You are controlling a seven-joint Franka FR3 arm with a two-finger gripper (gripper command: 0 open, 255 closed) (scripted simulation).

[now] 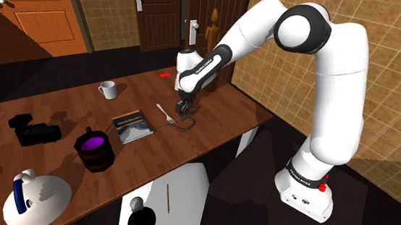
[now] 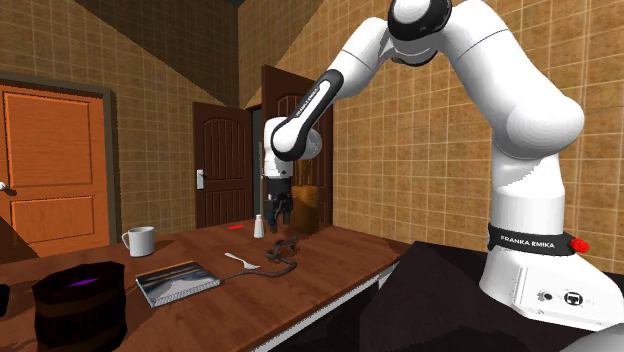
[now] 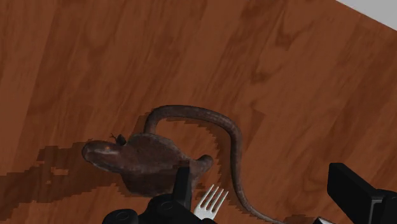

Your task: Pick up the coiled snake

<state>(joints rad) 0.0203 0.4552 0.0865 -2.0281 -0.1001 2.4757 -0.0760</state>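
The dark brown coiled snake is lying flat on the wooden worktop just beside the fork, and its thin tail loops out and runs back past the fork. The gripper hangs a bit above the snake, off to the fork's side and clear of both. Its fingers are spread wide with nothing in them. There's a book on the fork's other side, away from the snake

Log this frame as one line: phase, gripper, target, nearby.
phase: pre-grasp | gripper: open, above coiled snake, not clasping it | target: dark brown, lying on wooden table, not lifted | nearby: fork beside snake
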